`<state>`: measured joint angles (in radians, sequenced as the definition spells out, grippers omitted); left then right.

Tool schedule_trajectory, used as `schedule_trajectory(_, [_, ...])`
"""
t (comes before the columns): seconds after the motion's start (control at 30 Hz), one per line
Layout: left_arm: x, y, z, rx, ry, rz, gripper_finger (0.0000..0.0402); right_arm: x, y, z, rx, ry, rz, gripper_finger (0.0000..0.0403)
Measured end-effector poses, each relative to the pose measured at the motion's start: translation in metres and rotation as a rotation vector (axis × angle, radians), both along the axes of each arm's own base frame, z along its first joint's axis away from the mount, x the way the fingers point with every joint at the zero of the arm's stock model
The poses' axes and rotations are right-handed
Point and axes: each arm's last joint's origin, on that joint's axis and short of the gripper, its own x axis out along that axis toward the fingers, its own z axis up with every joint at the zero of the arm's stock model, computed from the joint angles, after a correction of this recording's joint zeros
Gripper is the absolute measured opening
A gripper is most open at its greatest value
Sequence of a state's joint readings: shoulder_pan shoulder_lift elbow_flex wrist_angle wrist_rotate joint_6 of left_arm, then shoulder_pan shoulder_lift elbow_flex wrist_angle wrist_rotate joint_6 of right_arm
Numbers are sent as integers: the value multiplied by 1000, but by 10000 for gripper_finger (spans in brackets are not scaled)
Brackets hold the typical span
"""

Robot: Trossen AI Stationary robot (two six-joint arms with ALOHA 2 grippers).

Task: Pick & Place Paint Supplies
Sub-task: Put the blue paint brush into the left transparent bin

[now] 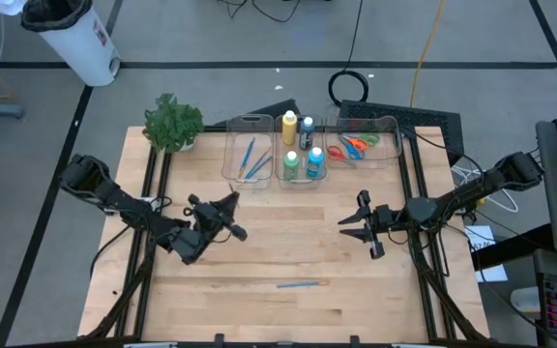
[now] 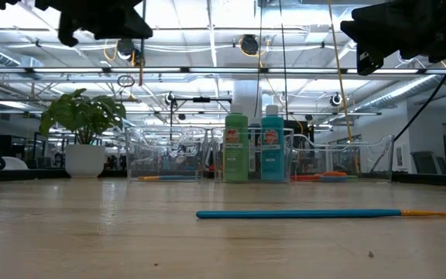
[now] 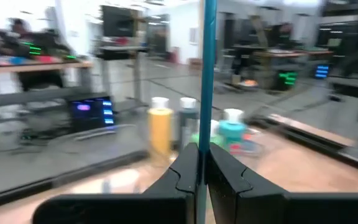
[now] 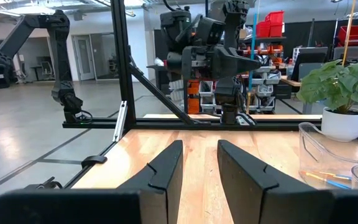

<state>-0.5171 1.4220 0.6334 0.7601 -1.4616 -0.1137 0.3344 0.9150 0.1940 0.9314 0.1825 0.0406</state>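
Left end effector [image 1: 228, 205] hangs above the bench [image 1: 259, 319] left of centre, its arm bent in from the left edge, and its fingers [image 3: 188, 168] are clenched on a thin blue paintbrush [image 3: 209, 74] that stands upright between them. Both wrist views show this brush clearly; from above it is lost against the dark fingers. Right end effector [image 1: 356, 224] hovers right of centre, arm reaching in from the right, its fingers [image 4: 166, 171] parted with bare wood showing between them and nothing held. A second blue paintbrush with an orange tip [image 1: 303, 284] lies flat on the bench nearer the front edge, between the two arms; the low view shows it lying alone. Along the back, clear bins [image 1: 245, 159] hold brushes, paint bottles [image 1: 289, 128] and scissors [image 1: 354, 146], with a leafy plant [image 1: 172, 122] at the back left corner.
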Motion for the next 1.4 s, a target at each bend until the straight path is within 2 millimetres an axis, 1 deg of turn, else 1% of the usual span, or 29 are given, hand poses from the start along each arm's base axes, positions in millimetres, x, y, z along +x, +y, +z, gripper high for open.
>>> schedule_trajectory(0.1, [3, 4, 0, -16, -20, -45, 17, 0, 0, 0, 0, 0, 0, 91])
schedule_trajectory(0.17, [7, 10, 2, -25, -39, -34, 17, 0, 0, 0, 1, -2, -2, 91])
schedule_trajectory(0.23, [11, 21, 5, -35, -66, -18, 17, 0, 0, 1, 0, -6, -5, 91])
schedule_trajectory(0.33, [21, 44, 10, -33, -90, -23, 17, 0, 0, 1, -1, -7, -7, 91])
schedule_trajectory(0.47, [34, 85, 12, -38, -96, -17, 17, 0, 0, 1, 1, -6, -7, 91])
schedule_trajectory(0.6, [39, 126, 4, -108, -67, 0, 17, 0, 0, 1, -1, -6, -7, 91])
schedule_trajectory(0.73, [35, 164, -9, -200, 11, 41, 17, 0, 0, 1, -19, -9, -9, 91])
schedule_trajectory(0.83, [29, 184, -18, -273, 61, 58, 17, 0, 0, 1, -23, -9, -11, 91])
schedule_trajectory(1.0, [25, 200, -26, -378, 89, -36, 22, 0, 0, 1, -38, -14, -14, 91])
schedule_trajectory(1.07, [25, 202, -27, -396, 91, -48, 37, 0, -1, 1, -45, -21, -16, 91])
schedule_trajectory(1.13, [25, 202, -27, -399, 89, -55, 62, 0, -1, 1, -45, -21, -16, 91])
schedule_trajectory(1.4, [25, 201, -28, -398, 119, -86, 205, 0, 0, 1, -40, -18, -13, 91])
